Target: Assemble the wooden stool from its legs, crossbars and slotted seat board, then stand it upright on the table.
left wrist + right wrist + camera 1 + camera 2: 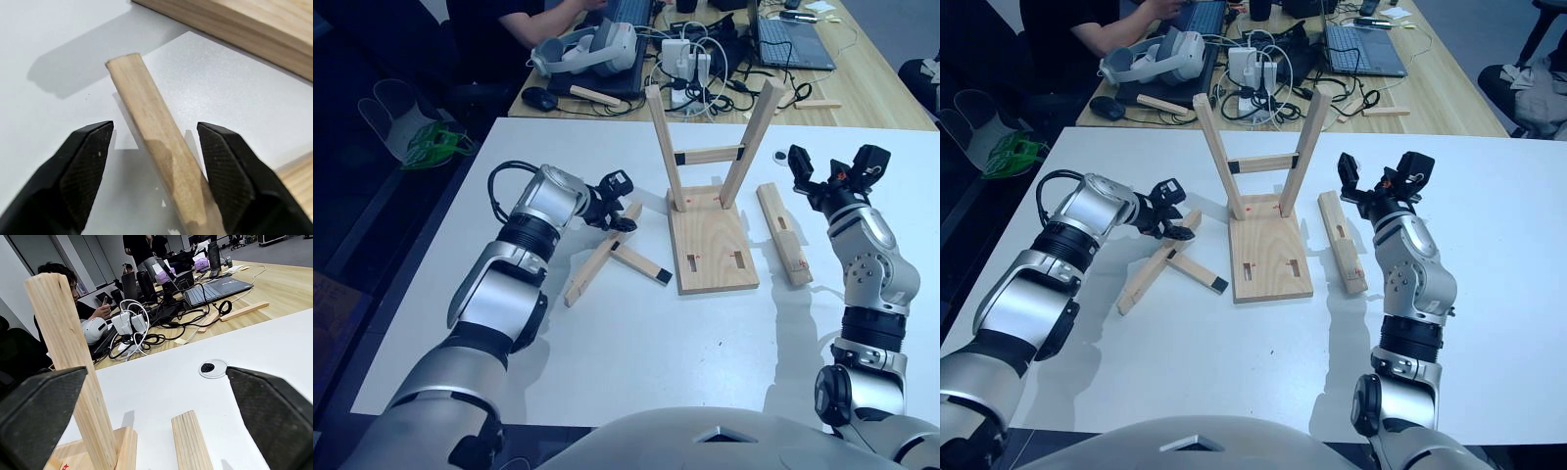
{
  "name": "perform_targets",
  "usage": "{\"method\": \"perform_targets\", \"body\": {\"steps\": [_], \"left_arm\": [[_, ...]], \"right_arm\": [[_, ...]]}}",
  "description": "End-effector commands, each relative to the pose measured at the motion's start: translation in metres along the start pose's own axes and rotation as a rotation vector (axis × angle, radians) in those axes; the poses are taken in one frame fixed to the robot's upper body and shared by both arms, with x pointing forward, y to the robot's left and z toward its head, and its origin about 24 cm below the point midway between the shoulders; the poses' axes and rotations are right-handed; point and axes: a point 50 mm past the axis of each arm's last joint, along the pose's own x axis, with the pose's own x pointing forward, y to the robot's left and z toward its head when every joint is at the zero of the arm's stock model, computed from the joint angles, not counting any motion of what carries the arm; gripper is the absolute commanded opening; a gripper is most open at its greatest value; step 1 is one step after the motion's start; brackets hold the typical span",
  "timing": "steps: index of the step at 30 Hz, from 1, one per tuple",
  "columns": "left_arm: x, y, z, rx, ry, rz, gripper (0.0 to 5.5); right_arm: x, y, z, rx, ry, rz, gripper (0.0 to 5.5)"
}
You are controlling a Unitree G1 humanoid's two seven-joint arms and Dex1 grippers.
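The slotted seat board (710, 253) lies flat on the white table (656, 362). Two legs (664, 147) (751, 147) stand up from its far end, joined by a crossbar (710, 155). To its left lies a loose leg (597, 264) with a second crossbar (641, 262) stuck into it. My left gripper (622, 213) is open, its fingers (88, 171) straddling that leg's far end (156, 142) without pinching it. A further leg (783, 245) lies to the right of the board. My right gripper (832, 168) hangs open above the table beyond that leg, holding nothing (156, 431).
Behind the white table stands a wooden desk (871, 98) with laptops, cables, a headset (587, 47) and loose wooden sticks. A round cable hole (780, 156) is near the right gripper. A green bag (435, 142) lies off the table's left edge.
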Motion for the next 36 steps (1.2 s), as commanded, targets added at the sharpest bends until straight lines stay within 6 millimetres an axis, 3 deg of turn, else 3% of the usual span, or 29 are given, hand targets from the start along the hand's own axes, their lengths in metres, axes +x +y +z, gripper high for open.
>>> {"method": "perform_targets", "body": {"steps": [1, 11, 15, 18, 20, 24, 26, 29, 31, 34, 36], "left_arm": [[-0.004, 0.003, 0.005, 0.001, 0.022, -0.008, 2.53], [-0.008, 0.006, -0.001, -0.032, 0.064, -0.05, 1.02], [-0.018, 0.011, 0.012, -0.087, -0.053, -0.032, 1.02], [-0.05, 0.026, 0.026, -0.17, -0.196, 0.037, 1.02], [-0.083, 0.036, 0.024, -0.238, -0.29, 0.091, 1.02], [-0.155, 0.028, 0.013, -0.33, -0.487, 0.193, 1.02], [-0.181, 0.019, 0.014, -0.358, -0.594, 0.23, 1.02], [-0.217, 0.012, 0.039, -0.375, -0.89, 0.309, 1.02], [-0.227, 0.011, 0.062, -0.414, -1.098, 0.334, 1.02], [-0.22, 0.003, 0.096, -0.512, -1.378, 0.321, 1.02], [-0.21, 0.0, 0.107, -0.604, -1.487, 0.312, 1.02]], "right_arm": [[-0.003, 0.0, 0.0, 0.002, -0.016, -0.018, 5.4], [-0.006, 0.003, 0.0, 0.021, -0.044, -0.041, 5.4], [-0.007, 0.002, 0.002, 0.025, -0.057, -0.049, 5.4], [-0.008, 0.0, 0.007, 0.023, -0.082, -0.047, 5.4], [-0.009, 0.006, 0.012, 0.013, -0.088, 0.006, 5.4], [-0.017, 0.035, 0.022, -0.073, -0.063, 0.19, 5.4], [-0.021, 0.048, 0.022, -0.13, 0.0, 0.257, 4.94], [-0.027, 0.08, 0.003, -0.218, 0.194, 0.405, 4.48], [-0.03, 0.105, -0.006, -0.23, 0.279, 0.522, 4.08], [-0.038, 0.155, -0.016, -0.183, 0.379, 0.771, 3.62], [-0.038, 0.182, -0.015, -0.116, 0.378, 0.878, 3.3]]}}
